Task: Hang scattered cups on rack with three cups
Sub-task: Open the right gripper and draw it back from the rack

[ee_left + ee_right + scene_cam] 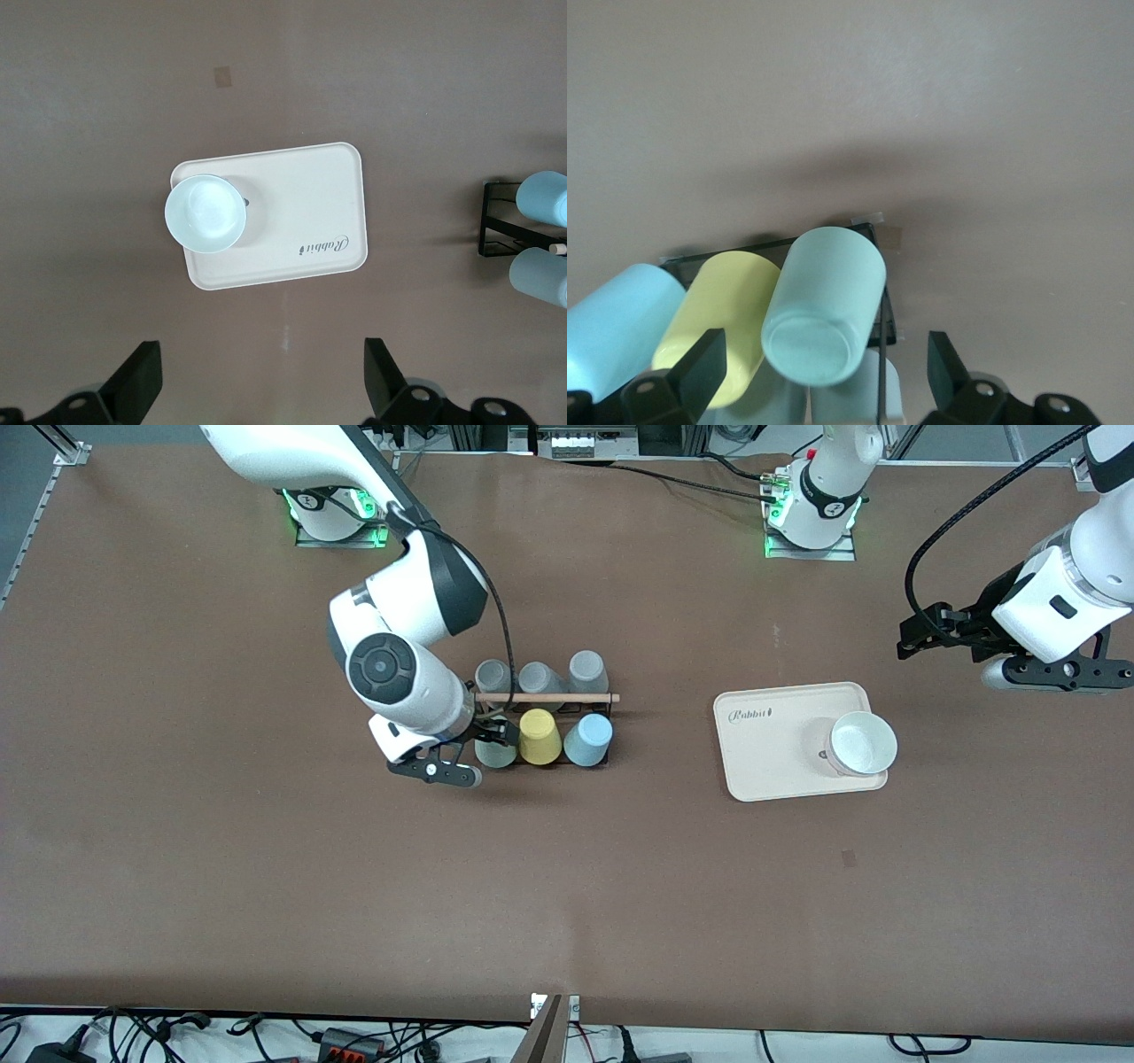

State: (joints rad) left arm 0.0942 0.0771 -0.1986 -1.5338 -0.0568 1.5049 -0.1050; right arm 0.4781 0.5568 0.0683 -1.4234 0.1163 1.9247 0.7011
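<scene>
**Mint cup seated on the rack, right tool spread around it**

The right tool [490, 737] sits at the small black wire rack with the light wooden rod [546, 698], in the middle of the desk's half toward the arm bases' edge. Its fingers are spread wide on either side of the pale mint matte plastic tumbler [822, 305], touching neither wall, so it holds nothing. That tumbler rests upturned on the peg at the rack's end toward the right arm's side, beside the yellow plastic cup [539, 736] and the light blue matte tumbler [588, 740]; three grey cups [540, 677] fill the row nearer the bases.

To finish well, the tool should back straight off along the cup's axis, fingers kept wide, so nothing drags the tumbler off its peg.

The left tool [257, 390] waits wide open and empty, over bare desk near the left arm's edge. The cream rectangular tray [771, 766], carrying a white bowl [862, 742], reads "Rabbit".
</scene>
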